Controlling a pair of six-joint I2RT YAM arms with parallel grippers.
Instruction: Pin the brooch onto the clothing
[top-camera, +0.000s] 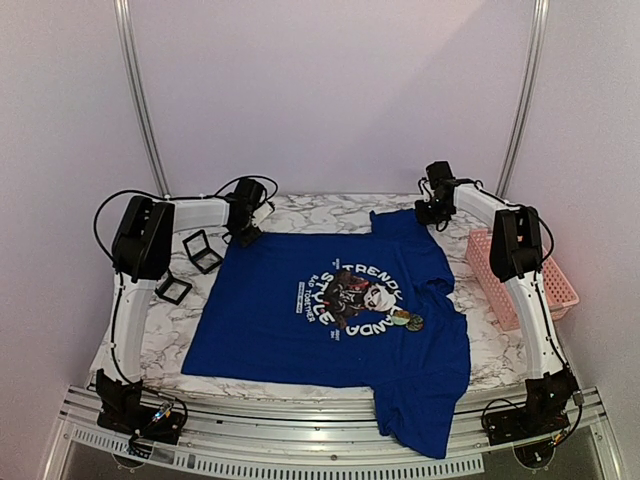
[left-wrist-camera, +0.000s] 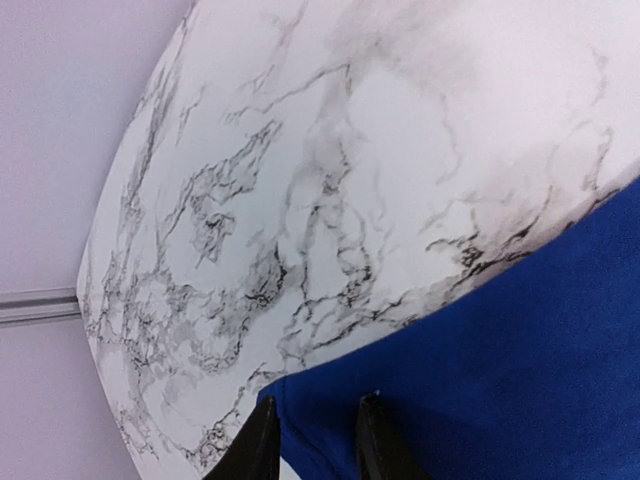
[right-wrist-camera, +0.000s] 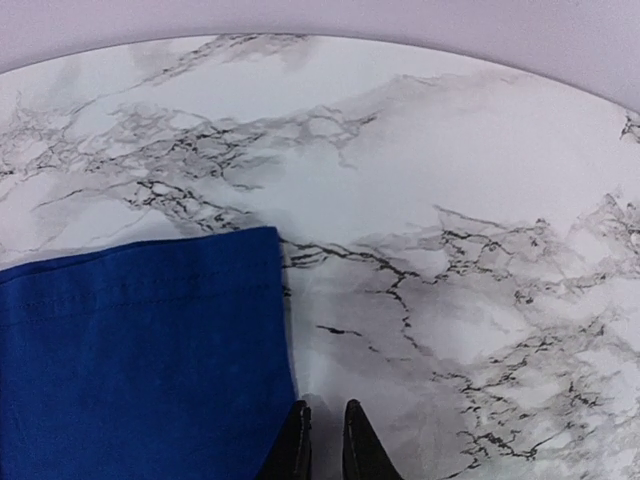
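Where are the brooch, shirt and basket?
brooch (top-camera: 409, 321): top view, its centre.
shirt (top-camera: 265, 330): top view, plain blue beside the print.
basket (top-camera: 484, 262): top view, left wall.

White arms (top-camera: 125, 320), black joints, cables (top-camera: 100, 215), fingers (left-wrist-camera: 375, 440).

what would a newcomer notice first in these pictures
The royal-blue T-shirt spread across the white marble table, its panda print ringed with white lettering. A tiny dark brooch sits at the print's lower right, and a pink plastic basket stands at the table's right side.
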